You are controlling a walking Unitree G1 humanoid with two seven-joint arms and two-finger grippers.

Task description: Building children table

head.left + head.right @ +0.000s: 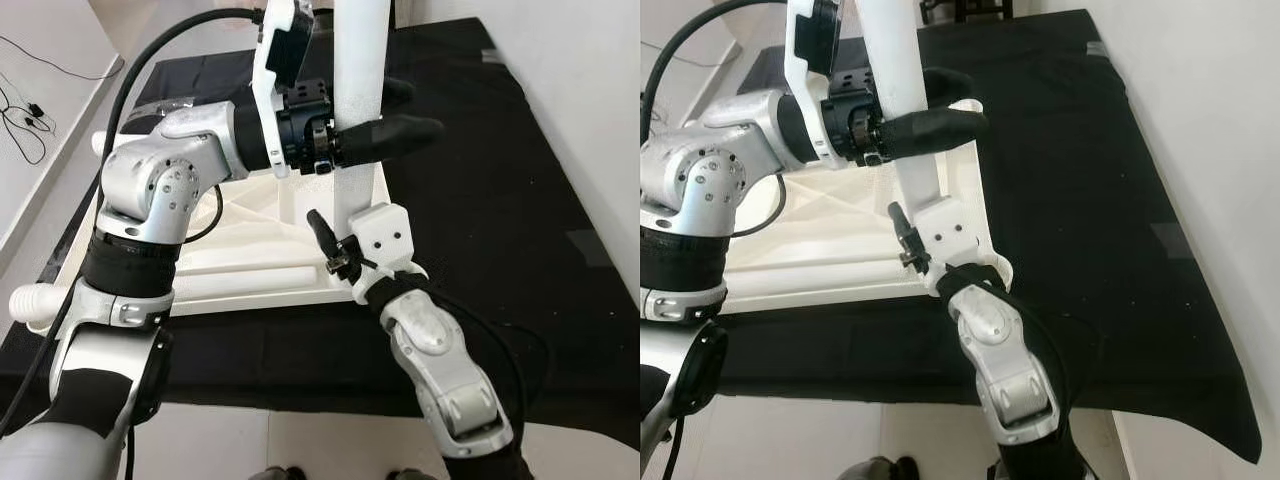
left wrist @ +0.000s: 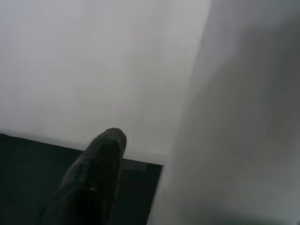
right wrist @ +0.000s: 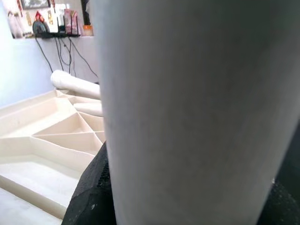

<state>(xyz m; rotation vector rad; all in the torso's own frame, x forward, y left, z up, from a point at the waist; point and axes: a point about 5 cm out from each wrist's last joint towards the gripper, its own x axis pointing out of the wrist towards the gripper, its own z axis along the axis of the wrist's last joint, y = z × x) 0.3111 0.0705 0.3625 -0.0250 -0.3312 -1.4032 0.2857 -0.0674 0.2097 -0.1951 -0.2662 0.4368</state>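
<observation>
Nearest the camera, low in the centre of the left eye view, the right gripper [image 1: 345,235] is reaching up to the foot of the upright white table leg [image 1: 360,90]; its wrist view is looking along a black finger lying against the leg's pale round wall, so it appears to be clasping the leg low down, though the far finger is hidden. Higher up, in the upper part of the frame, the left gripper [image 1: 395,115] is wrapping its two long black fingers [image 1: 410,130] around the same leg, one in front and one behind, closed on it. The leg is held in the air above the near right corner of the upturned white tabletop [image 1: 250,215], whose ribbed underside is lying on a black cloth [image 1: 480,200]. A second loose leg [image 1: 40,300] is lying at the tabletop's lower left edge. The leg is looking like smooth hollow plastic: probably light and stiff, yet slippery and round, so gripping it both low and mid-height is seeming sensible for steadying and seating it. No brand, label or writing is readable anywhere.
</observation>
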